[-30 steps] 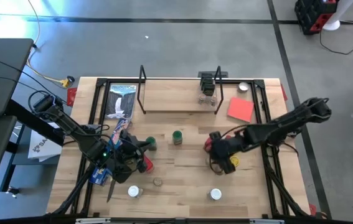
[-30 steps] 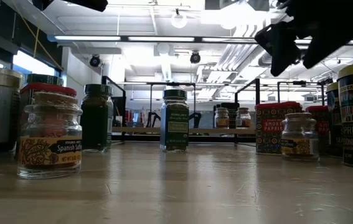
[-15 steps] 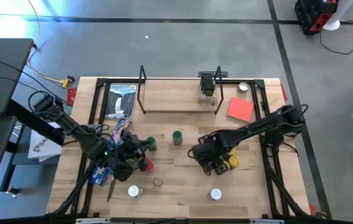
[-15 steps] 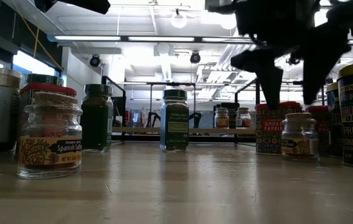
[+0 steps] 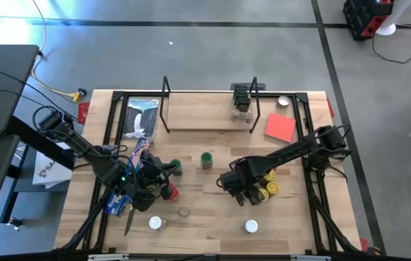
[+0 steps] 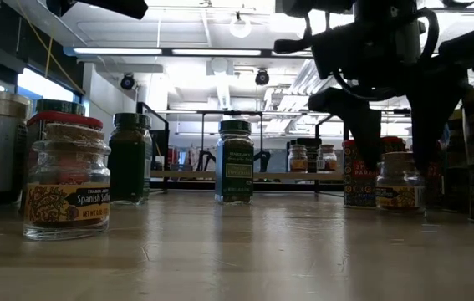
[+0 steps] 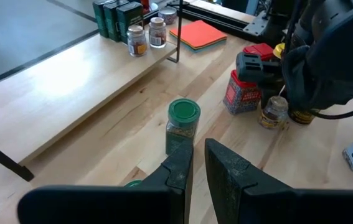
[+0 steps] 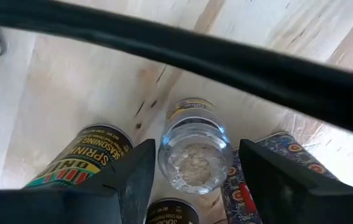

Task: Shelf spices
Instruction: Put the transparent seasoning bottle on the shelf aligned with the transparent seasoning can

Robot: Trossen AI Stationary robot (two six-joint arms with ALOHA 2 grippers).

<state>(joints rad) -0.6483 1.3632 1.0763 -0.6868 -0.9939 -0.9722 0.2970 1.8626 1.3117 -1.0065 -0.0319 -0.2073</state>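
Spices stand scattered on the table. My right gripper (image 5: 236, 185) points straight down, open, over a small clear jar (image 8: 195, 155) in a cluster at the right. Its fingers (image 6: 362, 125) stand on either side of the jar's top (image 6: 401, 159), and I see no touch. A red paprika tin (image 6: 362, 171) and a yellow-labelled tin (image 8: 80, 162) flank that jar. My left gripper (image 7: 198, 174) hovers shut at the left, holding nothing, aimed past a green-lidded jar (image 7: 182, 124). The shelf (image 5: 205, 114) lies at the far side with several jars (image 5: 242, 103) on its right end.
A blue box (image 5: 141, 119) lies left of the shelf, a red sheet (image 5: 280, 127) to its right. White-lidded jars (image 5: 156, 223) (image 5: 251, 227) and a small jar (image 5: 183, 212) stand near the front edge. Yellow-lidded tins (image 5: 267, 187) crowd the right gripper.
My right gripper has come down, tipping from a slant to point straight down. Its fingers now reach down on either side of the small clear jar's top. The jars have not moved.
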